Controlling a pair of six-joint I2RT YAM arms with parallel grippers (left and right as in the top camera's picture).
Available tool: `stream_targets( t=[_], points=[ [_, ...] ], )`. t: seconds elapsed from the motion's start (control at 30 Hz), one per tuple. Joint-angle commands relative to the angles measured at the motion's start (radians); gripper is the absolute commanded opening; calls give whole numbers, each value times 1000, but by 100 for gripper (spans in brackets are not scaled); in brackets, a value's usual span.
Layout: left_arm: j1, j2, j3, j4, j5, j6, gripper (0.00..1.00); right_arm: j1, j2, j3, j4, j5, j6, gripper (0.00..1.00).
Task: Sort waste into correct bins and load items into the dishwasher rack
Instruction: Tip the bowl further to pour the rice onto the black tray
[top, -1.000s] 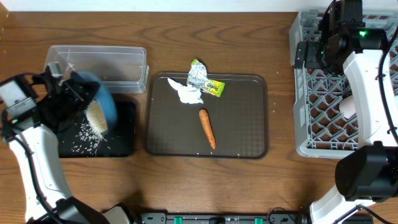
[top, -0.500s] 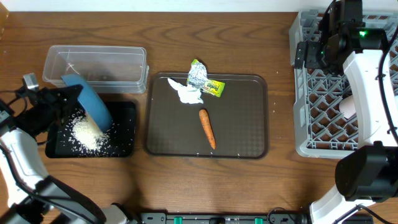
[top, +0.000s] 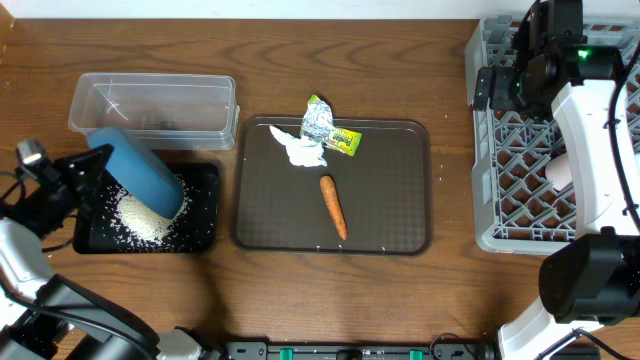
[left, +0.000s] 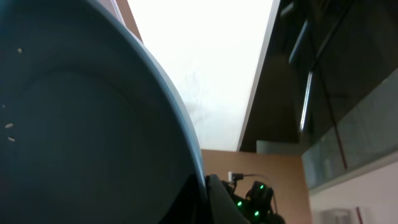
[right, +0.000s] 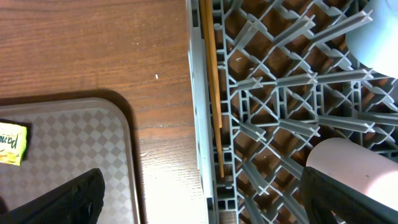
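The likeliest slip is a spill of rice (top: 140, 215). The blue plate (top: 140, 178) hangs steeply tilted over the black tray (top: 205, 222) just left of the brown serving tray (top: 400, 200). Most grains lie heaped in that black tray, but the left wrist view shows a few stuck to the plate's face. If the plate is carried off like this, they could drop onto the surface or the serving tray on the way across. The hold also looks thin: the left gripper (top: 92, 166) is clenched on the plate's rim alone, so a quick swing might let the plate twist or slide out. The left arm reaches in from the near left corner, its wrist rolled so the plate's low edge points down at the heap; whether it touches the rice I cannot tell. Well right of the serving tray, the right arm stretches over the dishwasher rack (top: 478, 130). The right gripper (right: 205, 208) faces down at the rack's left wall, jaws spread wide and empty, above the chopsticks (right: 211, 87) and beside a whitish cup (right: 348, 168). The carrot (top: 333, 207), tissue (top: 300, 150) and wrapper (top: 328, 127) await sorting on the serving tray.
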Motion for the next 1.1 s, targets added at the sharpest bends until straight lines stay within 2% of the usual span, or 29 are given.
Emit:
stream_targets(
  t=[0.0,0.13,0.23,0.3,0.4,0.5,0.57,0.63,0.73,0.8,0.87,0.9,0.97,1.07],
  points=[
    [31,0,5,-45,49,-24,6,-3,2,0,-2,7,15,99],
    [63,0,5,-23,-11,-29,6,-3,2,0,-2,7,14,99],
    [76,0,1,-102,47,10,6,-3,2,0,-1,7,14,99],
    [81,1,1,-55,-3,15,6,-3,2,0,-2,7,14,99],
    [89,1,1,-123,50,45,6,-3,2,0,-2,7,14,99],
    [90,2,1,-77,50,77,6,-3,2,0,-2,7,15,99],
    [90,1,1,-121,50,77,6,-3,2,0,-1,7,15,99],
    [91,1,1,-102,51,96,6,-3,2,0,-2,8,15,99],
    [90,-3,1,-212,50,115,6,-3,2,0,-2,7,14,99],
    [91,0,1,-143,49,137,6,-3,2,0,-2,7,15,99],
    [91,-4,1,-248,51,120,6,-3,2,0,-2,7,14,99],
    [90,-9,1,-280,50,149,6,-3,2,0,-2,7,14,99],
    [91,-11,1,-198,40,193,6,-3,2,0,-1,7,14,99],
    [90,-22,1,-312,50,209,6,-3,2,0,-1,7,14,99]
  ],
)
